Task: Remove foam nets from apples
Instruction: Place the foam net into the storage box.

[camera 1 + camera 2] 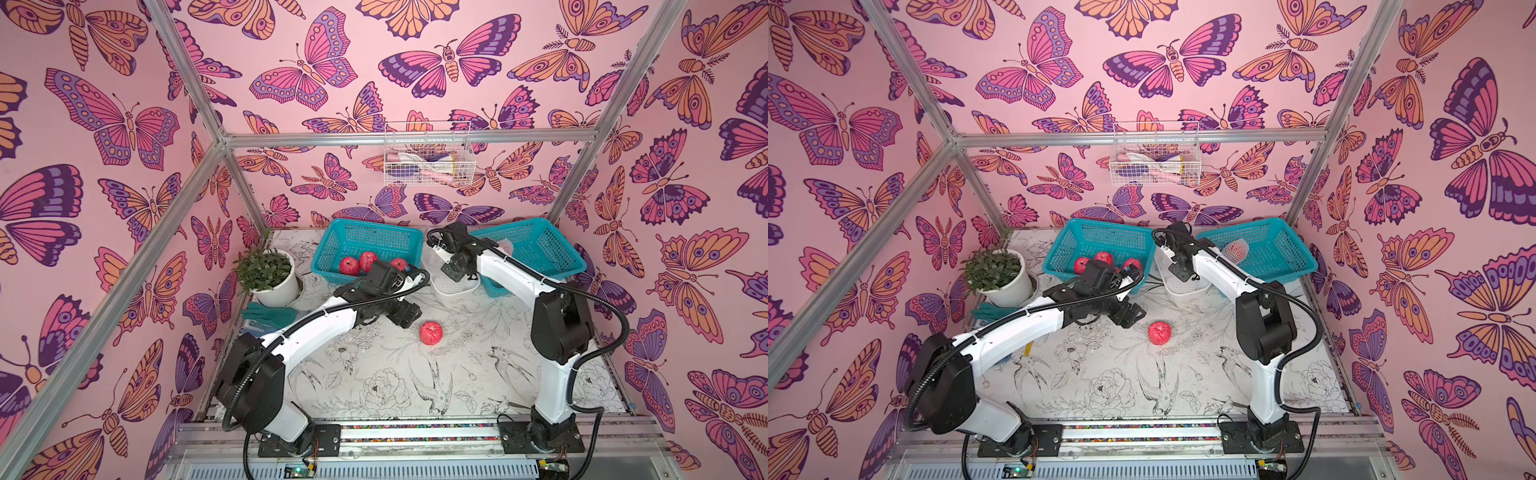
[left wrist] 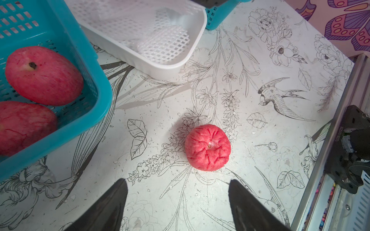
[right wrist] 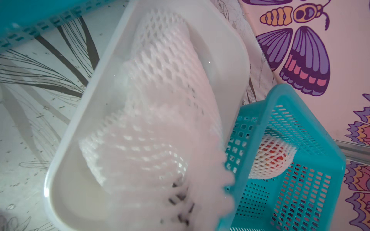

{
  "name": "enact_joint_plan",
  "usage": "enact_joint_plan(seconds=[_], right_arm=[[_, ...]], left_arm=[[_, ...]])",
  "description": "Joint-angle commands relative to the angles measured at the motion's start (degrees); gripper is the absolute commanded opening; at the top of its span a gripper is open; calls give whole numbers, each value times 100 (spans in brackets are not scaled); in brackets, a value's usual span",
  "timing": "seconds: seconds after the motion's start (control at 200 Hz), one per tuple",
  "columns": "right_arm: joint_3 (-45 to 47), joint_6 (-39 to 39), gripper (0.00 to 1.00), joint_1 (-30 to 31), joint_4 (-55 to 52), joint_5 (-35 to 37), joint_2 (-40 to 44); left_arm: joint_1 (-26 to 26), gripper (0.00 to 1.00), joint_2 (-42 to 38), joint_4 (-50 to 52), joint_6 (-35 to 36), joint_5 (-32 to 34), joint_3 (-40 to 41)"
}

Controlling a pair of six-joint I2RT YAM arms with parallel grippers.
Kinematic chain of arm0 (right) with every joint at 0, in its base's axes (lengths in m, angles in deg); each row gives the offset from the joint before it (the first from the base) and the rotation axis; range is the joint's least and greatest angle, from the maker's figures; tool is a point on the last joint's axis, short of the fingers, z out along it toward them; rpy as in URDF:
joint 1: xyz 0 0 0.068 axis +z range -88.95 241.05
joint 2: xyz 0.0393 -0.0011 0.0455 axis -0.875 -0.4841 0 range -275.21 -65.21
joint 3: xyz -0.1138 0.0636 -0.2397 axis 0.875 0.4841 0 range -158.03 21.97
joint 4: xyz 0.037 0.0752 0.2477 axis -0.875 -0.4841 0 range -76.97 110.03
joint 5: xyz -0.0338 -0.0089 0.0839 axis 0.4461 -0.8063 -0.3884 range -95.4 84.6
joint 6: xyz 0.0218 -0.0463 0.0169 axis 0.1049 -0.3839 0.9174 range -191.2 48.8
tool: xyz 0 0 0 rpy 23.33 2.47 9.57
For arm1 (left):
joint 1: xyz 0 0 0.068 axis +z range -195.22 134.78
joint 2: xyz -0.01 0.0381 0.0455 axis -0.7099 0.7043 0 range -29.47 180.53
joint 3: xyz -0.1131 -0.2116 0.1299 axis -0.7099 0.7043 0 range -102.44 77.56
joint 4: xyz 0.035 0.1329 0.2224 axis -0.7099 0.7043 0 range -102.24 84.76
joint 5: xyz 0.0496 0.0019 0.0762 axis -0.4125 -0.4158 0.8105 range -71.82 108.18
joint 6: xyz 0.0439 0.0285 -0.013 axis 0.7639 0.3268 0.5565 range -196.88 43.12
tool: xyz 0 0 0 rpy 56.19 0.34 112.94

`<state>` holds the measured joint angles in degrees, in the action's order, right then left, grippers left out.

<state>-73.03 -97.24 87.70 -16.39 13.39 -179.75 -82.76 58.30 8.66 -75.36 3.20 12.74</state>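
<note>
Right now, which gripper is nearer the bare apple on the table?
Left. The left gripper hangs open beside the apple; the right gripper is back over the white tray, shut on a foam net.

The table [image 1: 374, 374] under my arms is white, printed with black line drawings of flowers and birds. 1 bare red apple [image 1: 431, 332] sits alone near its middle. Along the back stand 2 teal baskets, the left basket [image 1: 365, 241] and the right basket [image 1: 540, 245], with a white tray [image 1: 453, 289] between them. At my far left stands a potted plant [image 1: 276, 286], with green gloves [image 1: 270, 313] just beside it.
</note>
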Motion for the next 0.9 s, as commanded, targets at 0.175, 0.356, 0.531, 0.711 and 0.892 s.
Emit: enact_joint_plan(seconds=[0.175, 0.356, 0.531, 0.711, 0.892], right_arm=[[118, -223, 3, 0, 415, -207, -552], [43, -64, 2, -68, 531, -520, -795], [130, 42, 3, -125, 609, -773, -884], [192, 198, 4, -192, 563, -1162, -930], [490, 387, 11, -301, 805, -1591, -660]], left_arm=[[41, 81, 100, 238, 148, -30, -160], [41, 81, 114, 256, 108, -75, -186], [41, 81, 96, 298, 112, -74, -202], [45, 81, 91, 309, 100, -97, -220], [36, 81, 98, 309, 65, -189, -323]])
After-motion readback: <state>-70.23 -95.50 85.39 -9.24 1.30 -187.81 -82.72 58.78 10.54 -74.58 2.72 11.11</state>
